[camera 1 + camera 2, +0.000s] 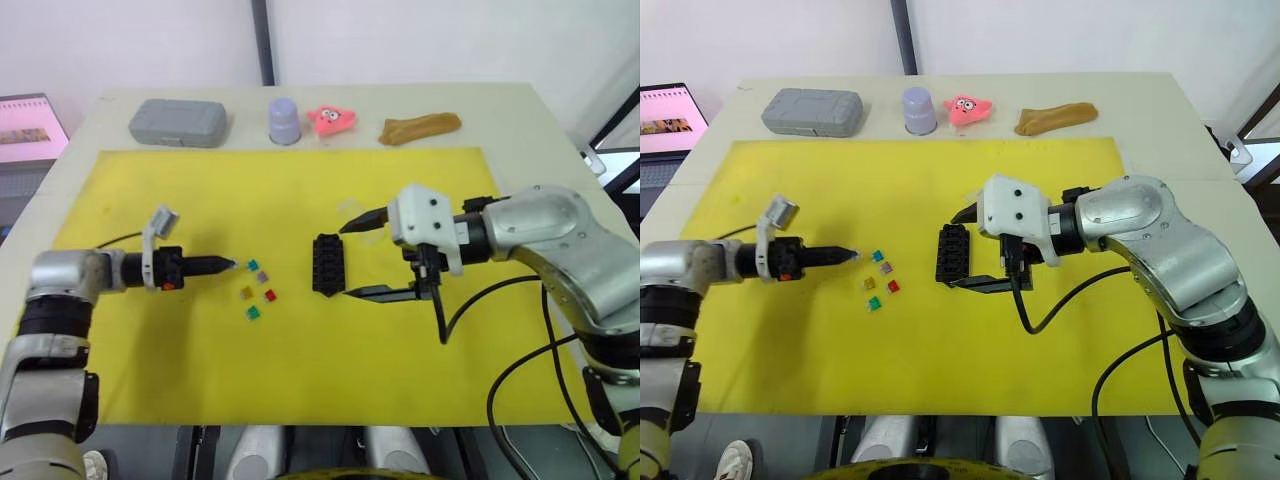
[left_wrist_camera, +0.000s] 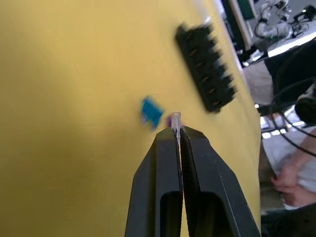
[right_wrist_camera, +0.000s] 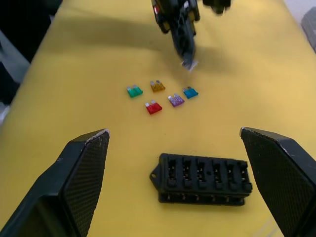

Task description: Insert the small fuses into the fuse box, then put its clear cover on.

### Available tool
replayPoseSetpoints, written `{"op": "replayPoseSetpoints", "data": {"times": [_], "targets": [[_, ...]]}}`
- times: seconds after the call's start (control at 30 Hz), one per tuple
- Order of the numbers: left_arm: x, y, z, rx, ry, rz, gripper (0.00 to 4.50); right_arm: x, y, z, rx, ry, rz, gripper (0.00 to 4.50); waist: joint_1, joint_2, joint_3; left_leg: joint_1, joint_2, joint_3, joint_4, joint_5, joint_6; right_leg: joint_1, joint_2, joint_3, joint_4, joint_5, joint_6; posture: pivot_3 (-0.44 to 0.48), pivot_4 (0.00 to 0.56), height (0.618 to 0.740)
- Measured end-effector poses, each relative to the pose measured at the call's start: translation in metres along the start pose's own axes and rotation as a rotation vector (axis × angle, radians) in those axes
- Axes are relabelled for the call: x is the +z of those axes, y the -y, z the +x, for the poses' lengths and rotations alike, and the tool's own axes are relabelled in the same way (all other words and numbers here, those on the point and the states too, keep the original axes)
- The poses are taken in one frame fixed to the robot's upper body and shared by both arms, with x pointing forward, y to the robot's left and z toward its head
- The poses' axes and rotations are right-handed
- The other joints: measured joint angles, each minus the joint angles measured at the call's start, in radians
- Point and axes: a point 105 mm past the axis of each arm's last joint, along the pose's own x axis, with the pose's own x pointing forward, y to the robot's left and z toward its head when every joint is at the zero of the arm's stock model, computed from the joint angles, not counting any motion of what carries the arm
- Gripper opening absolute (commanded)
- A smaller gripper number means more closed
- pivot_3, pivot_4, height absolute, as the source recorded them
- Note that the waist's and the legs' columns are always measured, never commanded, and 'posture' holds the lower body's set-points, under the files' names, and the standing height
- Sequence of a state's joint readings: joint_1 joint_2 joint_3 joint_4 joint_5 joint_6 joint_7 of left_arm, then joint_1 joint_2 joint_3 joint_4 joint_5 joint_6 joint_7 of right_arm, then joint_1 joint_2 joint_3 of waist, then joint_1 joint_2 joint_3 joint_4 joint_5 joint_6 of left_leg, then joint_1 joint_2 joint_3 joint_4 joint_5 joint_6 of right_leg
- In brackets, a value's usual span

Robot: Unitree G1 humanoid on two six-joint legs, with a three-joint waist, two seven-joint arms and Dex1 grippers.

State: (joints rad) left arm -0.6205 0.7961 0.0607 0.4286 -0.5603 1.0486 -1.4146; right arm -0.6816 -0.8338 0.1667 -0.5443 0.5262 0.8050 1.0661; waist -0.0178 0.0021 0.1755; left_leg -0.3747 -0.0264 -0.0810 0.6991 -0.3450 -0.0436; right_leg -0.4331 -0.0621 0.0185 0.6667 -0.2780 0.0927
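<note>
fuses lie loose on the yellow mat (image 1: 300,380), and we see five of them in a small cluster at about the mat's middle, toward nine o'clock from the fuse box (image 1: 327,264): a green fuse (image 1: 253,313) nearest us, then an amber fuse (image 1: 246,293) and a red fuse (image 1: 270,296), then a purple fuse (image 1: 263,275) and a teal fuse (image 1: 253,265). our left gripper (image 1: 232,265) points in from nine o'clock with its fingers pressed together on a pale grey fuse (image 2: 176,118) that sticks out past the tips, just beside the teal one. the black fuse box sits flat on the mat between the cluster and our right gripper (image 1: 345,261), its slots facing up and looking empty in the right wrist view. the right gripper comes in from three o'clock with its fingers spread wide, one on the near end and one on the far end of the box, neither touching it as far as we can tell. a faint clear cover (image 1: 357,213) lies on the mat just beyond the box, toward one o'clock. past the mat's far edge, on the table (image 1: 520,130), stand a grey case (image 1: 178,123), a lilac cup (image 1: 284,120), a pink toy (image 1: 333,120) and a brown lump (image 1: 419,127) in a row.
</note>
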Motion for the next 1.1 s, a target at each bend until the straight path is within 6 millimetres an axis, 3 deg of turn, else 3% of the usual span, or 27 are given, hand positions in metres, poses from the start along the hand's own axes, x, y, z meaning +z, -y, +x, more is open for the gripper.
{"op": "replayPoseSetpoints", "data": {"times": [0.13,0.3,0.4,0.47,0.7,0.97,1.07,1.1], "targets": [[0.018,0.034,0.006,-0.087,0.034,0.109,0.04,0.007,0.008,-0.002,-0.075,0.103,0.184,4.50,0.003,0.000,0.000,0.000,0.000,0.000,0.000,0.000,0.000,0.000,0.000,0.001,0.000,0.000,0.000,0.000,0.150,0.740],[0.044,0.094,0.035,-0.266,0.031,0.336,0.04,0.019,0.026,-0.002,-0.128,0.197,0.445,4.50,0.004,0.000,0.000,0.000,0.000,0.000,0.000,0.000,-0.001,0.000,-0.001,0.001,-0.001,0.000,0.000,0.000,0.150,0.740],[0.046,0.114,0.046,-0.332,0.017,0.410,0.00,0.025,0.023,-0.001,-0.088,0.233,0.527,3.58,-0.001,0.000,0.000,0.000,0.000,0.000,-0.001,0.000,-0.001,-0.001,0.000,0.001,-0.001,0.000,0.000,0.000,0.150,0.740],[0.044,0.120,0.050,-0.354,-0.006,0.430,0.00,0.026,0.020,0.000,-0.072,0.245,0.567,2.64,-0.005,0.000,0.000,0.000,0.000,0.000,-0.001,0.000,-0.001,-0.001,0.000,0.002,0.000,0.000,0.000,0.000,0.150,0.740],[0.048,0.136,0.060,-0.420,-0.029,0.480,0.00,0.038,0.011,0.008,0.013,0.282,0.620,2.64,-0.005,0.000,0.000,0.000,0.000,0.001,-0.001,0.001,-0.001,-0.001,0.001,0.001,0.001,0.000,0.000,0.000,0.150,0.740],[0.045,0.137,0.065,-0.444,-0.040,0.463,0.00,0.039,0.009,0.011,0.013,0.276,0.630,2.64,-0.007,0.000,0.000,0.000,0.000,0.001,-0.001,0.001,-0.001,-0.001,0.001,0.001,0.000,0.000,0.000,0.000,0.150,0.740],[0.045,0.137,0.065,-0.444,-0.039,0.464,0.00,0.039,0.010,0.011,0.010,0.280,0.643,1.87,-0.011,0.000,0.000,0.000,0.000,0.001,-0.001,0.001,-0.001,-0.001,0.001,0.001,0.000,0.000,0.000,0.000,0.150,0.740],[0.045,0.137,0.065,-0.442,-0.039,0.464,0.00,0.039,0.010,0.011,0.014,0.284,0.642,1.33,-0.015,0.000,0.000,0.000,0.000,0.001,-0.001,0.001,-0.001,-0.001,0.001,0.001,0.000,0.000,0.000,0.000,0.150,0.740]]}}
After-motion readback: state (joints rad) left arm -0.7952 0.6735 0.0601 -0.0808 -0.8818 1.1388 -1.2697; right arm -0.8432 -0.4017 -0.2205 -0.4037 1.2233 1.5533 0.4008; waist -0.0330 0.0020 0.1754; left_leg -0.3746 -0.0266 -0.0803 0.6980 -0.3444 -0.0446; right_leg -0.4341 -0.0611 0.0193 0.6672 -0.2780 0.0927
